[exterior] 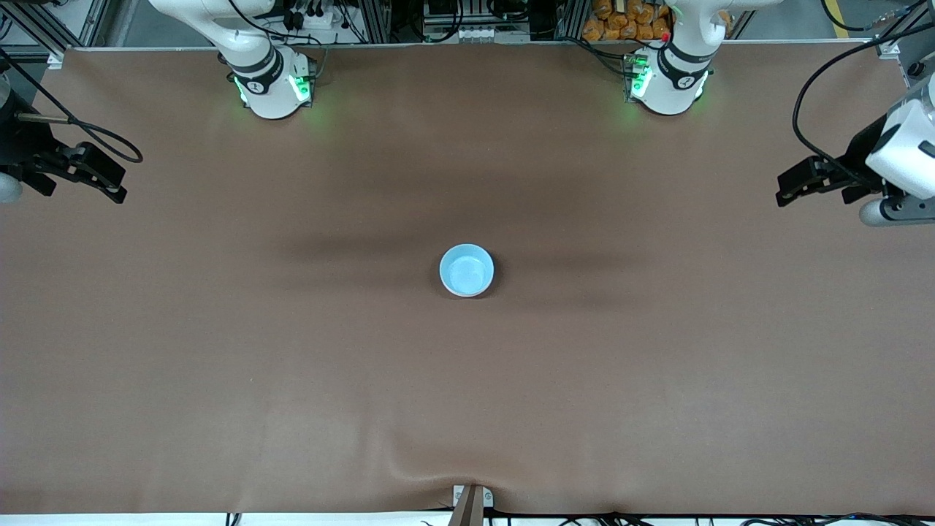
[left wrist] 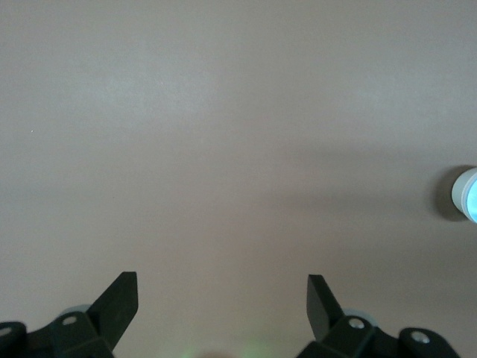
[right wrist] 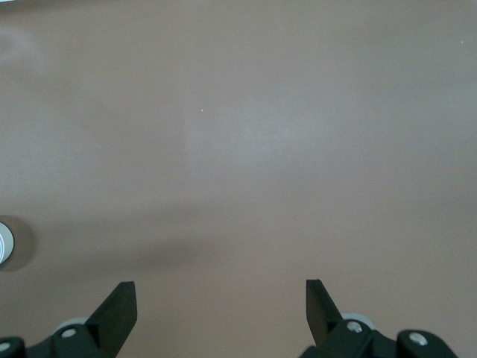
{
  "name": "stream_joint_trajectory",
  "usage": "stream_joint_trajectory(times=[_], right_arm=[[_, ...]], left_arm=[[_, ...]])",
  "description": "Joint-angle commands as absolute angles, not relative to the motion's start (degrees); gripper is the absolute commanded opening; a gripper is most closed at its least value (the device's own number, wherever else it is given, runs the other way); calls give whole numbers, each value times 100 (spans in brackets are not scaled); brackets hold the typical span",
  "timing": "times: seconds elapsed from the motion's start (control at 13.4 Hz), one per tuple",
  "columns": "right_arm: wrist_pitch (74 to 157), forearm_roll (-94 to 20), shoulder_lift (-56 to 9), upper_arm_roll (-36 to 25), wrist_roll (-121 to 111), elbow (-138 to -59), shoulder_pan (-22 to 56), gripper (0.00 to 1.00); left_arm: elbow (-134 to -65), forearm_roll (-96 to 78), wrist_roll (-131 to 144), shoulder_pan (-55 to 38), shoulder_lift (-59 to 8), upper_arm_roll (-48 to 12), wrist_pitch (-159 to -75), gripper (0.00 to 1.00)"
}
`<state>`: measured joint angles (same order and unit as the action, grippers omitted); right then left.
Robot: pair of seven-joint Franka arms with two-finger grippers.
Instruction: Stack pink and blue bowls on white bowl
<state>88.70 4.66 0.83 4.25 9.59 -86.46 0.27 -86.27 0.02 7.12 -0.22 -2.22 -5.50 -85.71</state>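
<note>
A brown cloth-covered table [exterior: 292, 351] is shown, with metal framing and cables along the base edge. One bowl stack [exterior: 467, 270], blue on top, is seen at the table's centre. Two grippers, left [exterior: 792, 186] and right [exterior: 109, 183], are held wide apart and empty over opposite table ends.

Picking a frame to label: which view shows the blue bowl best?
Front view: the blue bowl shows whole, rim and inside, mid-table. Left wrist view catches only a cut-off side at the picture's edge; right wrist view shows just a pale sliver.
</note>
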Motion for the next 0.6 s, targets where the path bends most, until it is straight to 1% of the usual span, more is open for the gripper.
stream_joint_trajectory(times=[0.0, 0.22, 0.52], right_arm=[[8544, 387, 35, 413, 896, -8508, 35, 100], [8595, 378, 35, 404, 932, -8517, 9, 100], [8701, 247, 26, 404, 932, -8517, 9, 100]], left_arm=[[-8867, -53, 475, -35, 219, -589, -8429, 100], [-8903, -61, 466, -18, 351, -606, -8394, 100], [-8833, -62, 457, 0, 308, -598, -8394, 100]])
